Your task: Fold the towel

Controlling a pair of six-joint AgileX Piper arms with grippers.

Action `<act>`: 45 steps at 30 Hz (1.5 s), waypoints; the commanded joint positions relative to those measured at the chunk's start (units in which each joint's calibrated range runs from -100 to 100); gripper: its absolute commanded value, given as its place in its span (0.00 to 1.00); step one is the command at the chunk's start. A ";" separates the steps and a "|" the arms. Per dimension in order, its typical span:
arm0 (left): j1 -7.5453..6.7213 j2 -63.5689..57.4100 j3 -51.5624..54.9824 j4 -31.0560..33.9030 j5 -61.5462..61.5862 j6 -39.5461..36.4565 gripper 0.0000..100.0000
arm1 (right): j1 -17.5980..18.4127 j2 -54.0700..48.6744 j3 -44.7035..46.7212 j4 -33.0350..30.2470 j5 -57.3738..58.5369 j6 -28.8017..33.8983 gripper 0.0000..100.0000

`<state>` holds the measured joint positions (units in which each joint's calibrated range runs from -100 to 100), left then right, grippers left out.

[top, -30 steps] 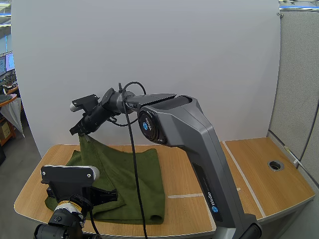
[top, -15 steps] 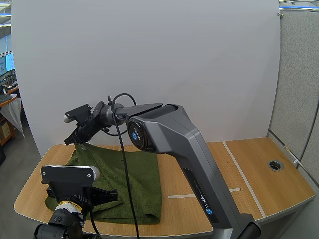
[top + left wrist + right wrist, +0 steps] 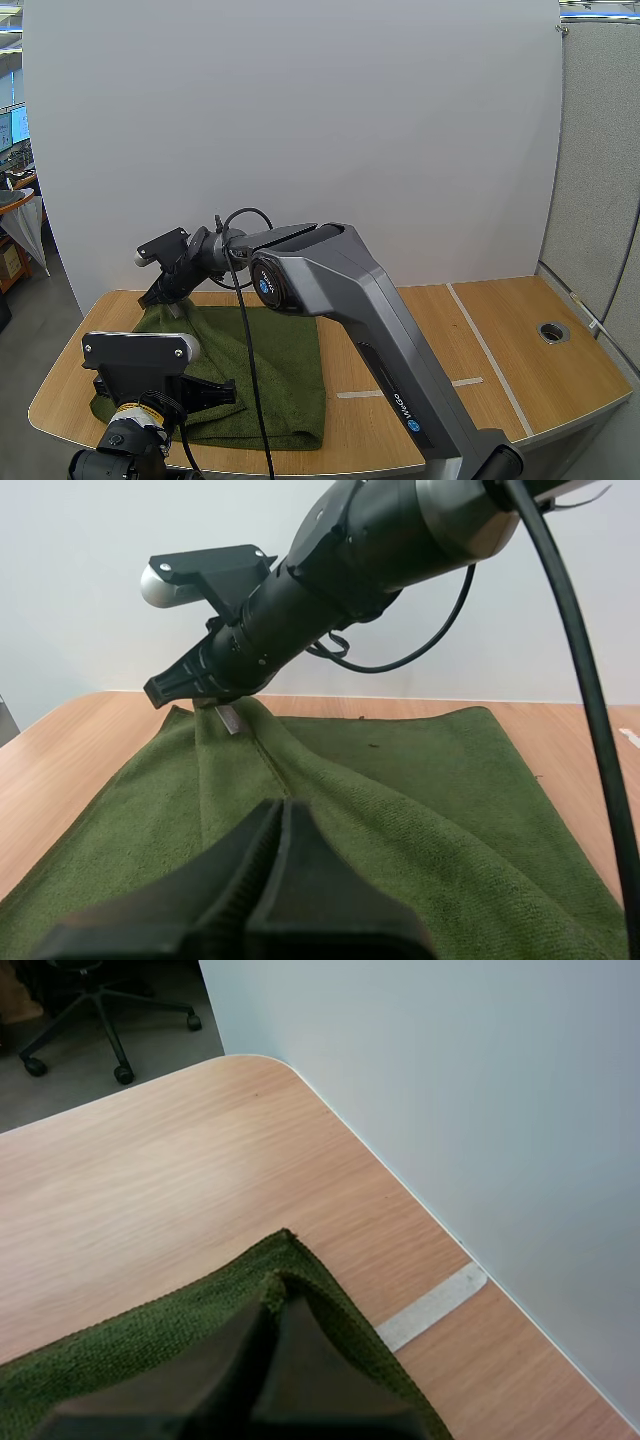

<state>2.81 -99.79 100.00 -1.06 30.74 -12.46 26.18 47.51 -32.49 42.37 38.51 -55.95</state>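
Note:
A dark green towel (image 3: 285,355) lies spread on the left half of the wooden table (image 3: 400,320). My right gripper (image 3: 166,292) reaches to the towel's far left corner and is shut on it, just above the table. The right wrist view has the fingertips pinching that corner of the towel (image 3: 150,1340), my right gripper (image 3: 278,1295) close over the bare wood. My left gripper (image 3: 225,392) hovers over the towel's near part, its fingers together as one dark wedge (image 3: 283,825). From the left wrist view a raised ridge of towel (image 3: 300,770) runs to the right gripper (image 3: 215,702).
The table's right half is bare wood with a round cable hole (image 3: 553,331) and a white tape strip (image 3: 365,392). Another tape strip (image 3: 430,1307) lies by the table's far edge near the rounded corner (image 3: 250,1065). A white wall panel stands behind.
My right gripper has come down and to the left with the towel corner, from high above the table to just over it. The lifted towel has sunk flatter. My left arm has stayed put.

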 commanded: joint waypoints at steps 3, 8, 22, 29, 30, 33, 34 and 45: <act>-0.15 -0.21 0.00 0.11 -1.25 -0.10 0.00 | 0.60 0.63 -0.37 -0.74 -4.38 -0.29 0.00; -0.15 -0.21 0.00 0.11 -1.25 -0.10 0.00 | 1.14 0.78 -0.37 -0.74 -7.44 -0.29 0.00; -0.15 -0.21 0.00 0.11 -1.25 -0.10 0.00 | 1.53 1.67 -0.37 0.53 -11.95 -0.29 0.00; -0.15 -0.21 0.00 0.11 -1.25 -0.10 0.00 | 1.53 1.67 -0.37 0.65 -13.48 -0.29 0.11; -0.15 -0.21 0.00 0.11 -1.25 -0.10 0.00 | 1.53 1.67 -0.37 0.65 -13.48 -0.29 0.28; -0.15 -0.21 0.00 0.11 -1.25 -0.10 0.00 | 1.53 1.51 -0.37 0.92 -13.48 -0.29 0.59; -0.15 -0.21 0.00 0.11 -1.25 -0.10 0.00 | 1.53 1.38 -0.37 1.11 -13.48 -0.29 0.77; -0.15 -0.21 0.00 0.11 -1.25 -0.10 0.00 | 1.47 -6.61 -0.37 -0.08 -5.68 -0.29 1.00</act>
<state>2.81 -99.79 100.00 -1.06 30.74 -12.46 27.71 47.58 -32.49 43.27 26.54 -55.95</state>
